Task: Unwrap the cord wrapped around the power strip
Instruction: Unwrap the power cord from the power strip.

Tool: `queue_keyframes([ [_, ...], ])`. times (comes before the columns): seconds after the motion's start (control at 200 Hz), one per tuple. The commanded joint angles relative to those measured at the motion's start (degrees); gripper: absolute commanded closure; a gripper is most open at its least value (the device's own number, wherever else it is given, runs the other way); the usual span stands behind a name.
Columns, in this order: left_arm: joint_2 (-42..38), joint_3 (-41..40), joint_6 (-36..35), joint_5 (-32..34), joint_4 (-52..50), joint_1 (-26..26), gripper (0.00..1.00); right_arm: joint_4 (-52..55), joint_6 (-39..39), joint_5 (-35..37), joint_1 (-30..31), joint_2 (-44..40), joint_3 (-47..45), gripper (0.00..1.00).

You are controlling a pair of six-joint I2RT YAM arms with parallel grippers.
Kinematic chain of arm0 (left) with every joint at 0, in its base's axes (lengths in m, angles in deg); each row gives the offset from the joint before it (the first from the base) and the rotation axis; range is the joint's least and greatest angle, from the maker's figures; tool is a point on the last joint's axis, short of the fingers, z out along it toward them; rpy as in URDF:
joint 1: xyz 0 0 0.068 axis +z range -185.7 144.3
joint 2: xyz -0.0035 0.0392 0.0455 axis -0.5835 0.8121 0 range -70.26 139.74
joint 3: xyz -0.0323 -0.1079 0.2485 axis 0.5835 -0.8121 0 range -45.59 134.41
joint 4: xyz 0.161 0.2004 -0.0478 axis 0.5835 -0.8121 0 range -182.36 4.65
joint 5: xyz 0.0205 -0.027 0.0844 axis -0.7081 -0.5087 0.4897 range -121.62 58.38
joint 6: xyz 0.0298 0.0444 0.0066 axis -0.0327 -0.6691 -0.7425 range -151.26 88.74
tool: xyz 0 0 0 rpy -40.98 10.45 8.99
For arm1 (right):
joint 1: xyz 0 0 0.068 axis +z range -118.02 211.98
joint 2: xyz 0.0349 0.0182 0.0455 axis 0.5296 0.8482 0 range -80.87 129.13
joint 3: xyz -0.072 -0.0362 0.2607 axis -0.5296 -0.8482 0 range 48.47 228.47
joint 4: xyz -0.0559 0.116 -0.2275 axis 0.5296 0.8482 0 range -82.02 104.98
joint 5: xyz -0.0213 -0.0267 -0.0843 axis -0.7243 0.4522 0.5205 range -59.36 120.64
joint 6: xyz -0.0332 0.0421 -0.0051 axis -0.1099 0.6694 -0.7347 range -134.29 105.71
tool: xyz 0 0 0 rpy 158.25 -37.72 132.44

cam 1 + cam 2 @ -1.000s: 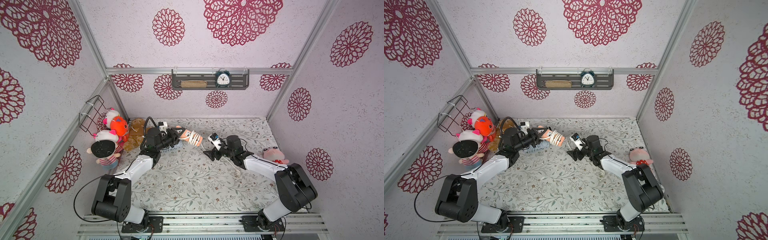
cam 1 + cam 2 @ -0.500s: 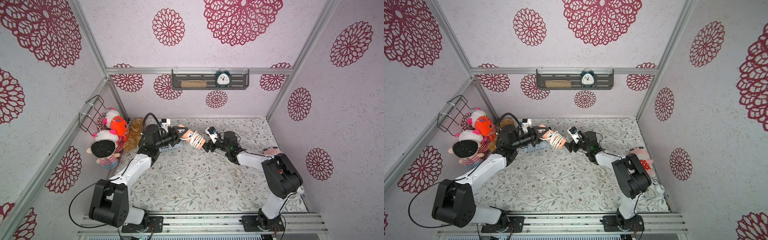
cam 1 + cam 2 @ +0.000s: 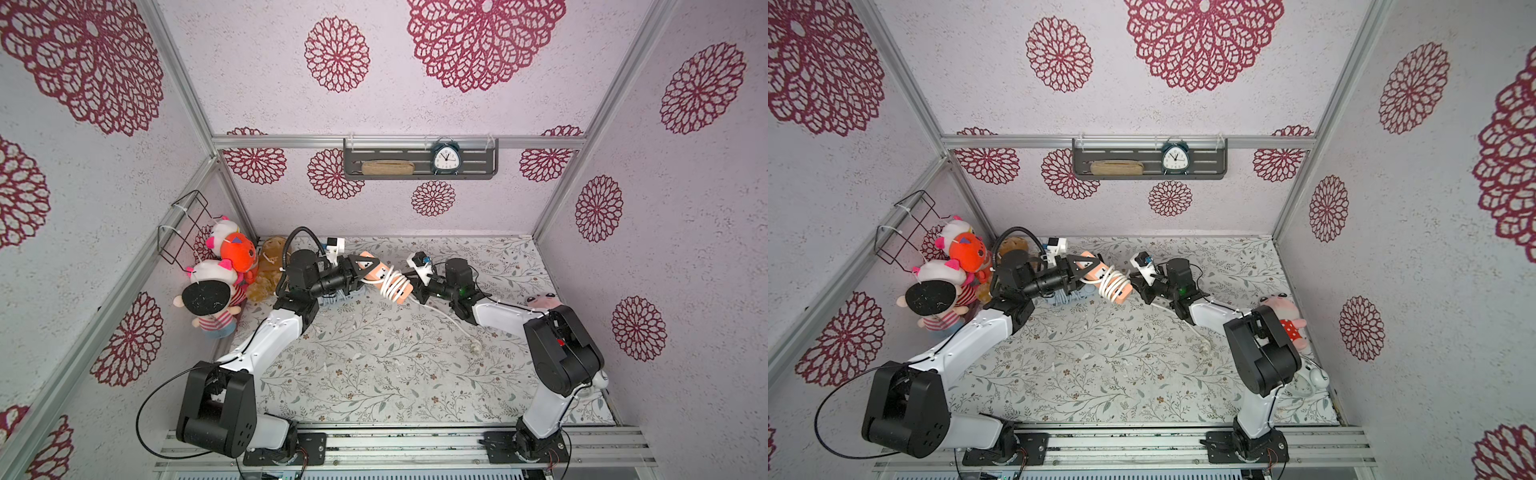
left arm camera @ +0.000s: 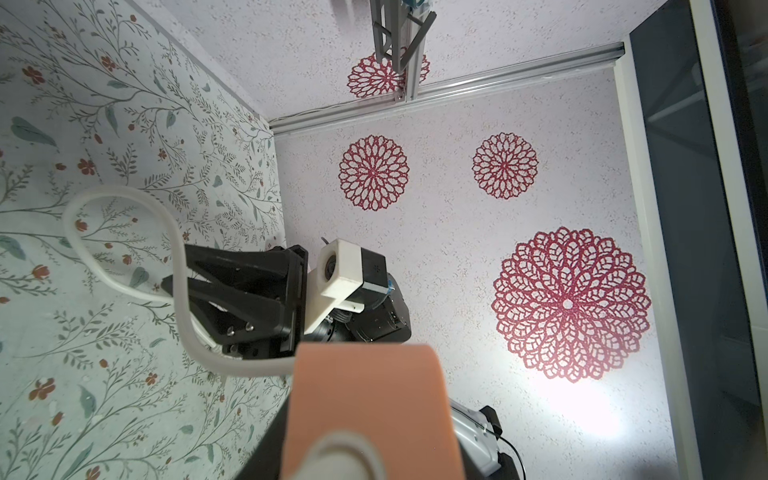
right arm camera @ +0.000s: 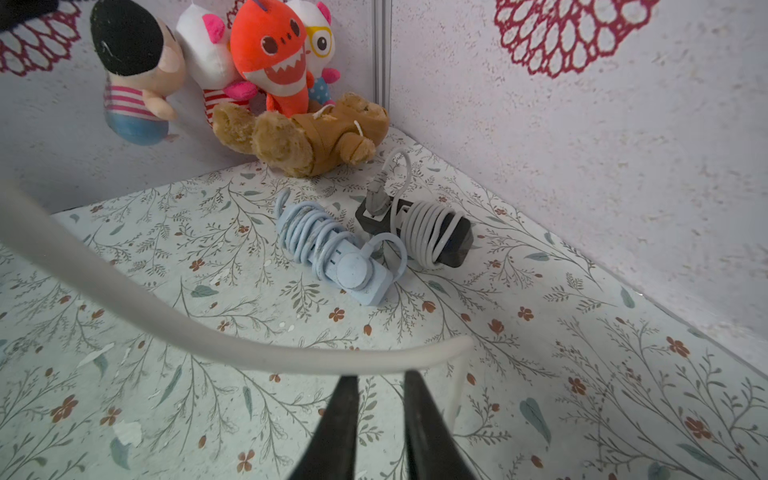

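Note:
The orange power strip hangs tilted above the floral mat, with white cord wound in several turns round its right half. My left gripper is shut on the strip's left end; in the left wrist view the strip fills the space between the jaws. My right gripper sits at the strip's right end. Its narrow fingers have closed to a small gap, and the cord lies across their tips. A loose loop of cord crosses at that gripper's tip. The cord's tail trails to the plug on the mat.
A blue strip and a black strip, both cord-wrapped, lie under my left arm near the back left corner. Plush toys and a brown bear crowd that corner. A pink plush lies by the right wall.
My right gripper has moved left up to the strip's right end, and its jaws have gone from wide open to nearly closed at the cord. My left gripper keeps its hold on the strip.

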Motion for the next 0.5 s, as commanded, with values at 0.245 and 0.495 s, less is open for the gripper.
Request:
queue_keyframes([
  [0.245,3.3,-3.9,2.0,-7.8,12.0,-0.1,1.00,2.5,7.5,-6.7,-5.7,-4.4,1.1,1.00],
  [0.495,4.3,-2.8,-2.8,-10.2,5.1,0.0,1.00,14.2,0.0,-10.3,-6.6,-8.0,1.5,0.76],
])
